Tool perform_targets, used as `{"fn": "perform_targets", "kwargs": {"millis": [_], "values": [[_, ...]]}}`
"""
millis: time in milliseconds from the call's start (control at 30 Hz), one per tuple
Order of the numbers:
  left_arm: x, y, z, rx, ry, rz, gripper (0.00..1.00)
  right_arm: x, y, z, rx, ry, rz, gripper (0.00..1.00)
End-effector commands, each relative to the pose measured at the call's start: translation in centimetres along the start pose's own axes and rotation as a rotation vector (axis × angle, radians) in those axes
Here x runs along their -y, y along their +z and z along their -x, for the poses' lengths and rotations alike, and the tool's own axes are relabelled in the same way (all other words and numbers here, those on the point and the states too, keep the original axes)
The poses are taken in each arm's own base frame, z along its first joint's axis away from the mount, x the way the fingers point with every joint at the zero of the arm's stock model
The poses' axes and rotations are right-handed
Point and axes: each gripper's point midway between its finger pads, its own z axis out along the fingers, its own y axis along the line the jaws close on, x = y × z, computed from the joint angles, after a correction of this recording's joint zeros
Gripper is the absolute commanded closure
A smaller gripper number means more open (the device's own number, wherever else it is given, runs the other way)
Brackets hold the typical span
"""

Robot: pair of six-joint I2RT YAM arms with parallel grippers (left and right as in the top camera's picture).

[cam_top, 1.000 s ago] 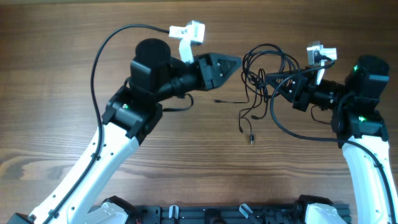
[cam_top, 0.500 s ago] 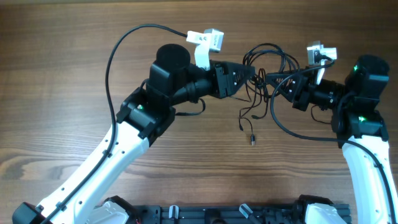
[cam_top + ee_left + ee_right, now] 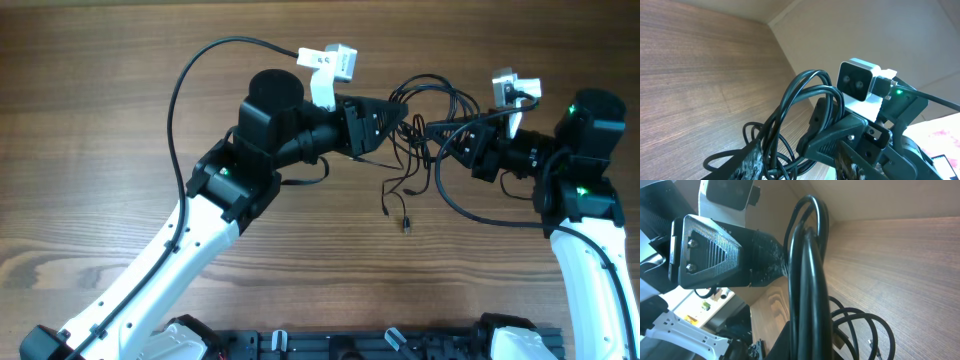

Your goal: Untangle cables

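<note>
Two plug ends (image 3: 405,225) trail nearest. Beyond them, the cables (image 3: 418,135) bunch right of centre, far side. Right gripper (image 3: 438,128) pinches the bundle; left gripper (image 3: 402,116) fingers are spread around loops. Cord looks light, limp and springy. Best taken on a free strand near a plug.

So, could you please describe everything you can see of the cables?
The cables are thin, glossy black cords tangled in loose loops between the arms. The right gripper is shut on the bundle. The left gripper, open, straddles some loops. Loose strands with small plug ends hang above the wooden table.
</note>
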Motion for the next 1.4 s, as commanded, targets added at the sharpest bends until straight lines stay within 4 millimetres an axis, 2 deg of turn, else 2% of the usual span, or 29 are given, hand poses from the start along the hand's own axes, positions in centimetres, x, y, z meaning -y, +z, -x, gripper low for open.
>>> {"fn": "perform_targets", "kwargs": {"millis": [0, 300, 500, 533, 567, 600, 700, 833, 900, 967, 1100, 1200, 1233, 1300, 1367], "values": [[0.1, 0.3, 0.2, 0.009, 0.03, 0.004, 0.53, -0.7, 0.0, 0.1, -0.009, -0.004, 0.038, 0.96], [1.7, 1.5, -1.0, 0.003, 0.056, -0.022, 0.5, -0.6, 0.0, 0.1, -0.008, -0.008, 0.034, 0.96], [1.6, 1.6, -1.0, 0.002, 0.055, -0.021, 0.49, -1.0, 0.0, -0.1, -0.015, -0.007, 0.06, 0.95], [1.6, 1.6, -1.1, 0.0, 0.054, -0.021, 0.53, -1.0, 0.0, -0.1, -0.015, -0.007, 0.06, 0.95], [1.6, 1.6, -1.0, 0.001, 0.055, -0.021, 0.83, -1.0, 0.0, 0.0, -0.015, -0.008, 0.059, 0.96], [1.8, 1.6, -0.9, 0.008, 0.05, -0.028, 0.96, -1.0, 0.0, 0.0, -0.015, -0.008, 0.059, 0.95], [3.4, 1.4, 0.6, 0.06, -0.049, -0.095, 0.96, -1.0, 0.0, -0.1, -0.015, -0.007, 0.06, 0.96], [5.5, 0.9, 2.6, 0.138, -0.026, -0.181, 0.96, -1.0, 0.0, -0.1, -0.016, -0.007, 0.06, 0.96], [5.7, 0.5, 3.6, 0.169, -0.043, -0.198, 0.96, -1.0, 0.0, -0.1, -0.016, -0.012, 0.06, 0.96], [4.8, -0.1, 4.7, 0.192, -0.094, -0.186, 0.96, -1.0, 0.0, -0.2, -0.016, -0.015, 0.06, 0.95], [1.7, -1.9, 7.7, 0.253, -0.321, -0.158, 0.96, -0.9, 0.0, -0.4, -0.019, -0.011, 0.059, 0.95], [0.0, -3.1, 9.2, 0.285, -0.375, -0.136, 0.96, -0.9, 0.0, -0.4, -0.018, -0.013, 0.059, 0.96], [-0.6, -3.3, 9.4, 0.292, -0.375, -0.121, 0.94, -0.9, 0.0, -0.4, -0.019, -0.013, 0.059, 0.95], [-1.8, -3.4, 9.2, 0.288, -0.331, -0.072, 0.78, -0.9, 0.0, -0.4, -0.019, -0.012, 0.059, 0.95], [-2.9, -3.2, 8.3, 0.261, -0.263, -0.015, 0.79, -1.0, 0.0, -0.4, -0.02, -0.01, 0.064, 0.96]]}}
